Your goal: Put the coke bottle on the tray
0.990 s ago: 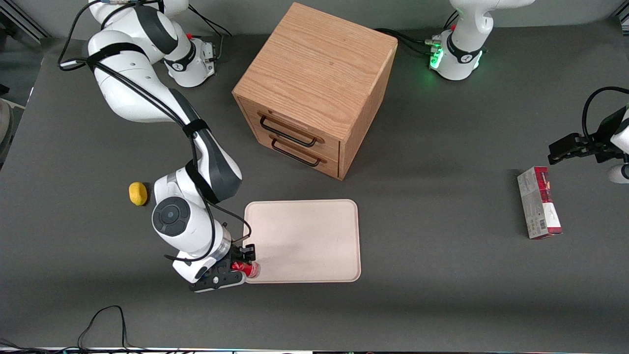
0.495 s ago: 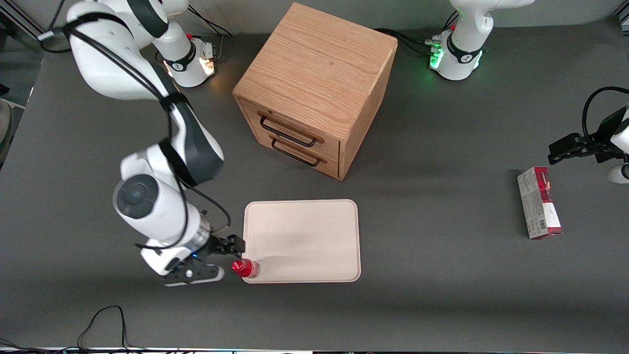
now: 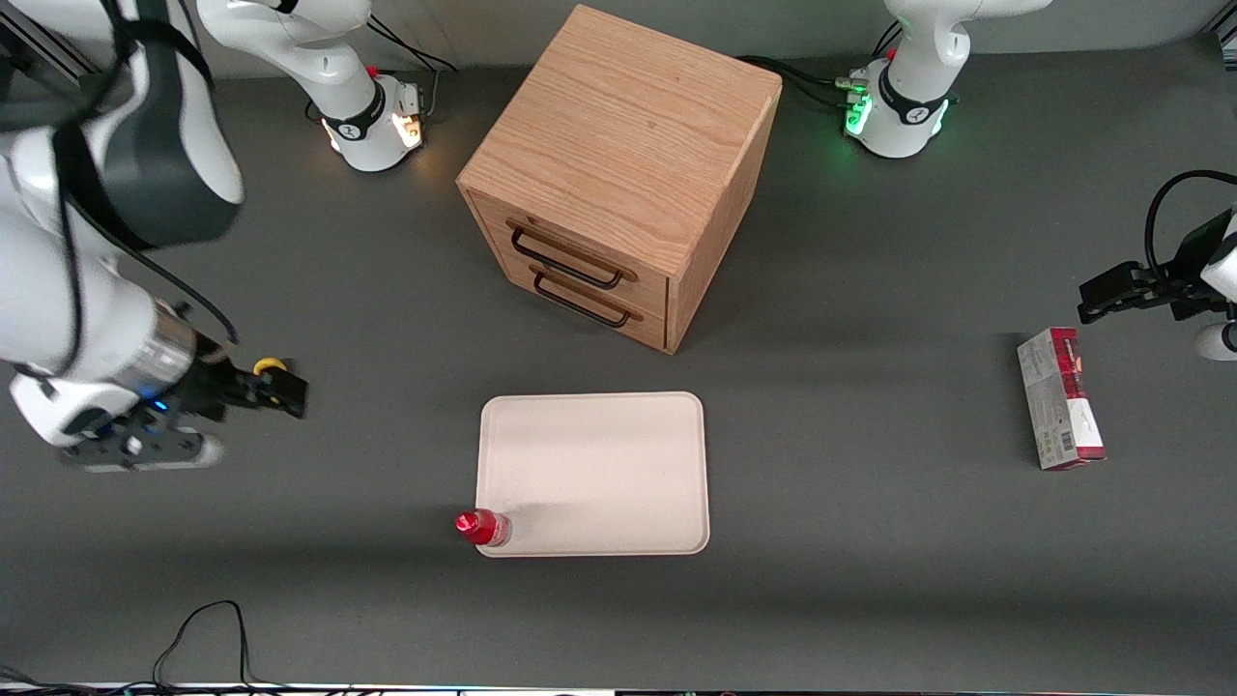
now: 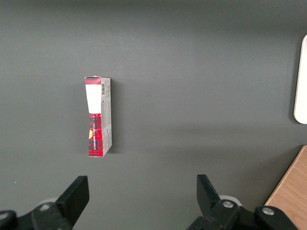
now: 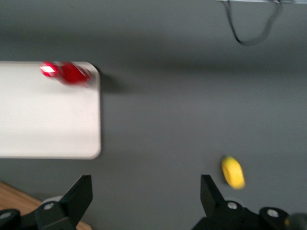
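Red coke bottle [image 3: 483, 528] upright on tray [image 3: 599, 464] corner; pincer [image 3: 256, 425] apart, empty.

We see even overhead light, soft shadows beside the cabinet [image 3: 618, 174], and motion blur around the gripper [image 5: 146, 196], fingers spread.

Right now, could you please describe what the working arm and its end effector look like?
The working arm has glossy white rounded shells, dark grey joint sections and a silver wrist ring, with black cables strapped along it. Its black two-finger end effector is open above the table beside the small yellow object.
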